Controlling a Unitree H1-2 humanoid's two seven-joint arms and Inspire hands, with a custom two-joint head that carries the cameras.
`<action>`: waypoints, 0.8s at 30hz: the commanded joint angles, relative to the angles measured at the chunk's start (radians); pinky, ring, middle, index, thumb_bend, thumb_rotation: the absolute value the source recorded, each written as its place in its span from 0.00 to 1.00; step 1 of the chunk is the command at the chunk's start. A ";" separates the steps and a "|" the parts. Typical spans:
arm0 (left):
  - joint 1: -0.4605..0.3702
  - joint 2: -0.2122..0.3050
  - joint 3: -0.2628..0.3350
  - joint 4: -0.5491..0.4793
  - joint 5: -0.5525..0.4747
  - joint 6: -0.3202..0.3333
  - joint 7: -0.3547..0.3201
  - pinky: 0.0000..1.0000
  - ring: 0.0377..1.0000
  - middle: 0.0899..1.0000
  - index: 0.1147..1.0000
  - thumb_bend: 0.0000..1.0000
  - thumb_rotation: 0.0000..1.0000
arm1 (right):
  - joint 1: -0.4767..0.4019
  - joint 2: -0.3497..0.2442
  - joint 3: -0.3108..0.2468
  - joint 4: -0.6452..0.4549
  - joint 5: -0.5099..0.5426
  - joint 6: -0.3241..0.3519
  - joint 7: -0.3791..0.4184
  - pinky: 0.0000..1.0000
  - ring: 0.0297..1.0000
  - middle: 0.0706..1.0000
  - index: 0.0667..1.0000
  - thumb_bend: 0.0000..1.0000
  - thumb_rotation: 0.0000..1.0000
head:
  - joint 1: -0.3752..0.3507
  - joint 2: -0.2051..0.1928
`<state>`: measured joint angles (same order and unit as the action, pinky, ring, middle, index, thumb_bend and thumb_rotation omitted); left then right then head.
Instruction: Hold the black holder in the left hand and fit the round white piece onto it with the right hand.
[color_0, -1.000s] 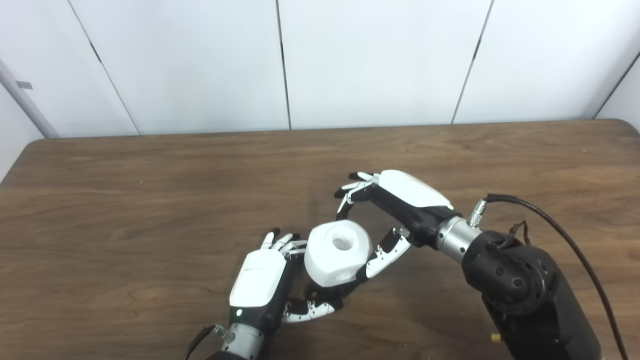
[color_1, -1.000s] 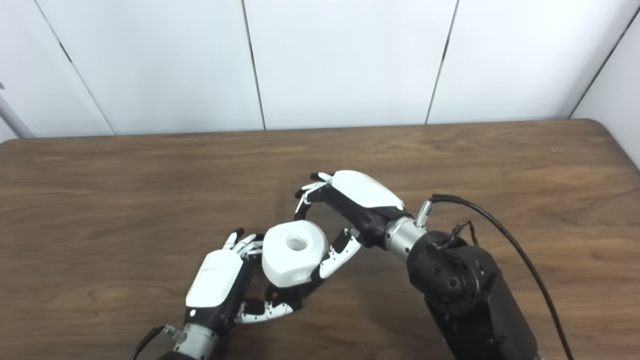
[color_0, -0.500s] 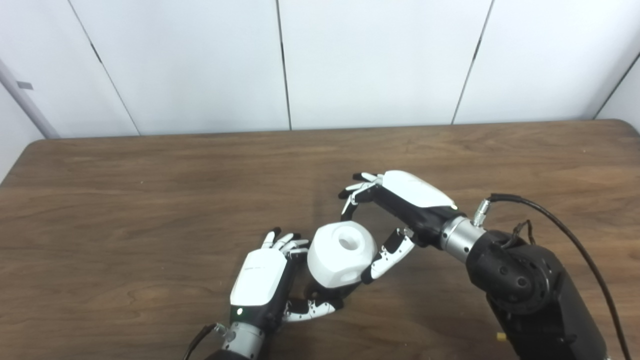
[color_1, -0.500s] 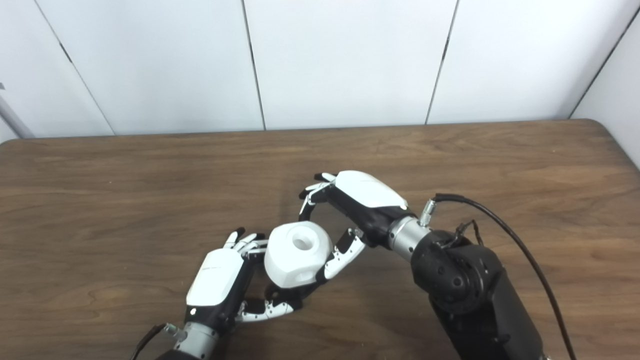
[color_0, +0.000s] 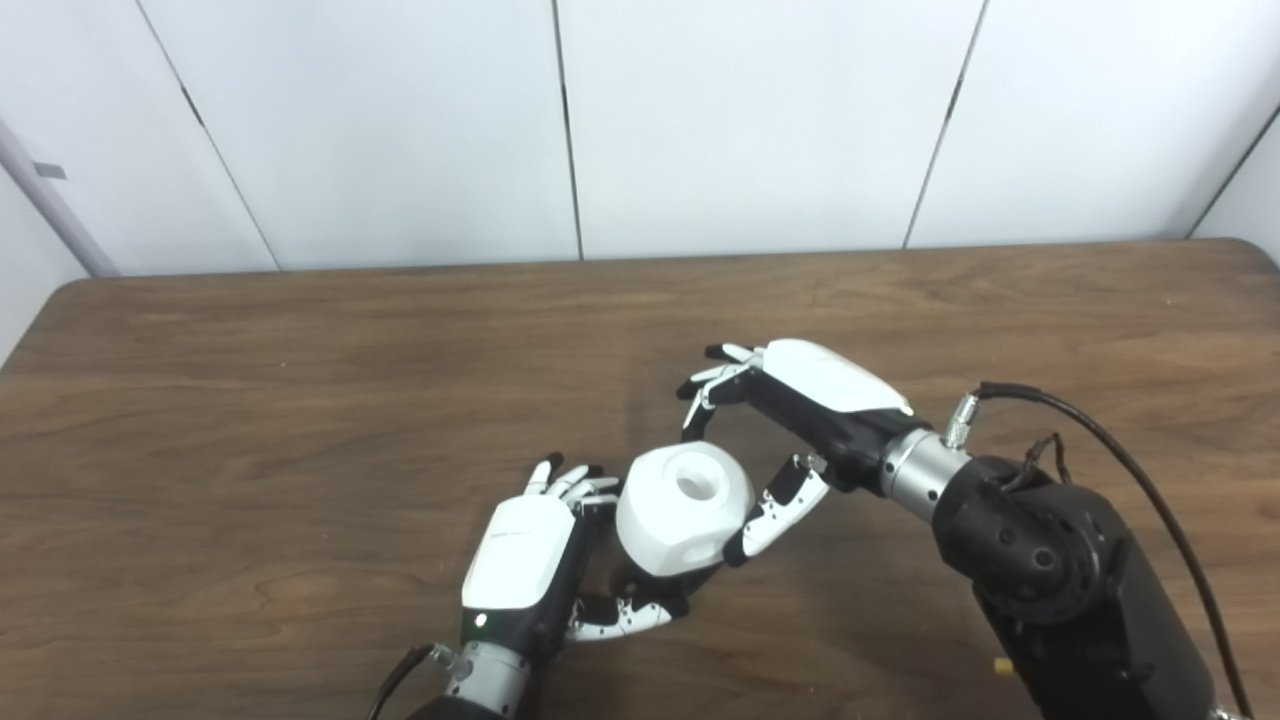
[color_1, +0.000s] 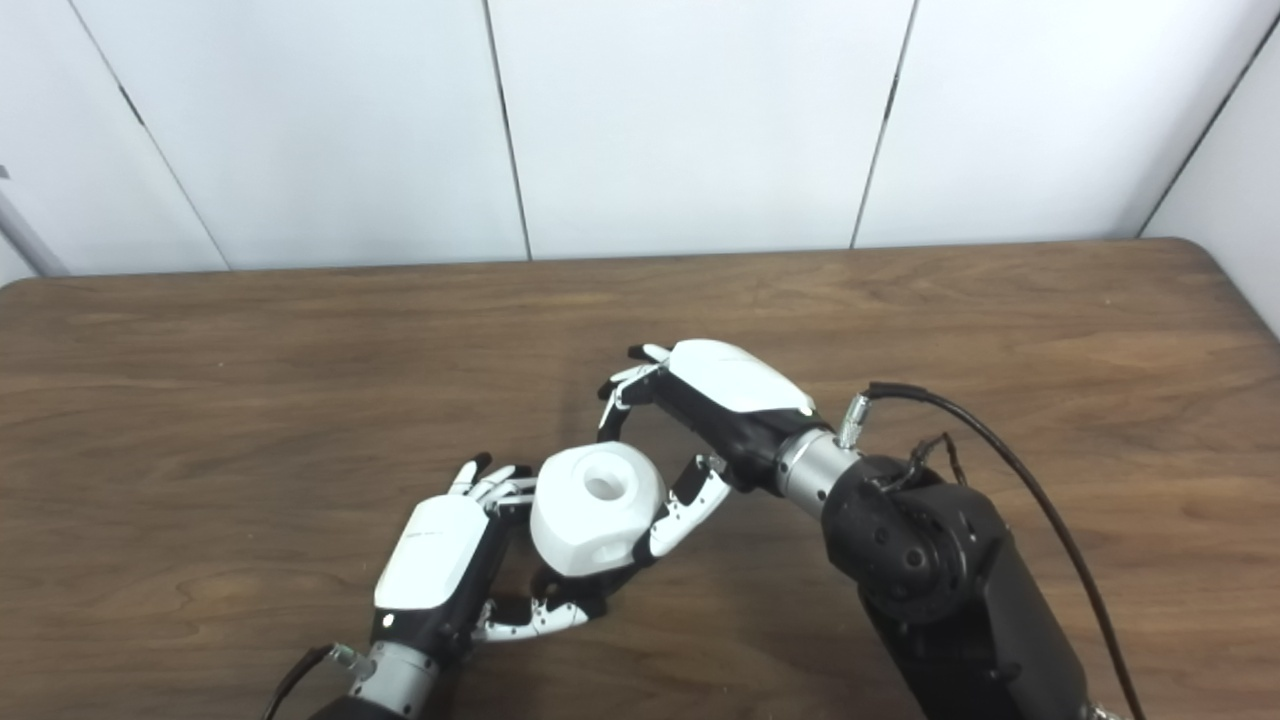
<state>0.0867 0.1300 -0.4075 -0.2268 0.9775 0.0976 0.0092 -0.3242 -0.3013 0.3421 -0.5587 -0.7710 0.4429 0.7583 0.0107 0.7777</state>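
The round white piece (color_0: 680, 510), with a hole in its top, sits tilted on the black holder (color_0: 640, 583). Only a dark sliver of the holder shows beneath it. My left hand (color_0: 520, 560) is at the near middle of the table, fingers and thumb curled around the holder under the piece. My right hand (color_0: 800, 400) reaches in from the right. Its fingers arch over the piece's far edge and its thumb (color_0: 775, 505) presses the near right side. Whether the piece is fully seated is hidden. The piece also shows in the right eye view (color_1: 595, 510).
The brown wooden table (color_0: 300, 400) runs to a white panelled wall at the back. My right forearm and its black cable (color_0: 1120, 450) fill the near right.
The white piece has tipped and shifted slightly right, its hole now facing more to the right. My right hand has moved slightly right with it. The left hand has barely moved.
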 joint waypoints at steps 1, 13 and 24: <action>-0.010 0.000 -0.006 0.008 0.013 0.000 -0.008 1.00 0.88 0.76 0.42 0.52 0.05 | -0.032 -0.001 -0.003 -0.034 -0.008 0.002 0.001 1.00 0.98 0.83 0.44 0.53 0.13 | 0.000 0.001; -0.013 0.004 -0.004 0.013 0.012 0.002 -0.014 1.00 0.88 0.76 0.42 0.52 0.05 | -0.049 0.001 -0.010 -0.035 0.000 -0.012 -0.014 1.00 0.99 0.82 0.44 0.52 0.13 | -0.007 0.000; -0.014 0.005 -0.005 0.018 0.013 -0.001 -0.009 1.00 0.88 0.76 0.42 0.52 0.05 | -0.068 -0.012 -0.029 -0.036 0.002 0.002 -0.006 1.00 0.99 0.82 0.44 0.52 0.13 | -0.009 -0.004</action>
<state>0.0831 0.1324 -0.4069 -0.2222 0.9751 0.0971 0.0075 -0.3520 -0.3054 0.3281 -0.5592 -0.7694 0.4447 0.7591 0.0000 0.7731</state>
